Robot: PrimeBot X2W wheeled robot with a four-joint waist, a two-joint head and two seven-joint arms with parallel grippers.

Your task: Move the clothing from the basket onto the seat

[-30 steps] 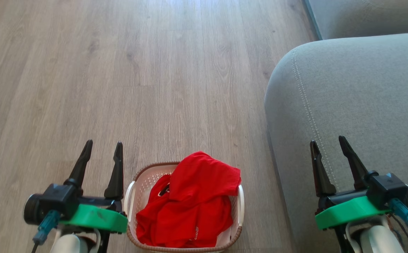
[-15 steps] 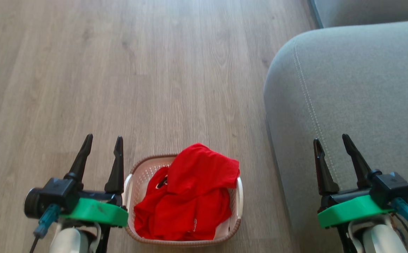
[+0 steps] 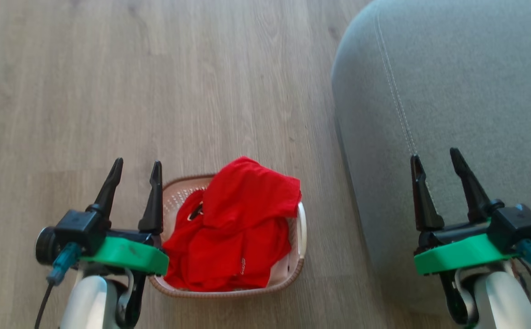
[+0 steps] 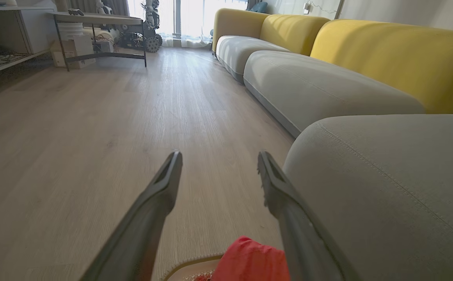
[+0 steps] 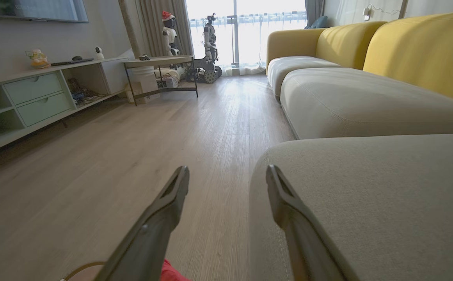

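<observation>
1. The clothing point(image 3: 238, 228) is lying heaped in the basket point(image 3: 228, 293). The seat point(image 3: 466, 91) is standing to the basket's right.
2. The left tool point(image 3: 137, 161) is hovering just beside the basket's left rim, fingers apart and empty, likely the nearer one.
3. The right tool point(image 3: 434, 153) is hanging well right of the basket, also apart.
4. One basket, one seat and two tools are showing, plus one red heap, seemingly two garments with no clear long axis.
</observation>
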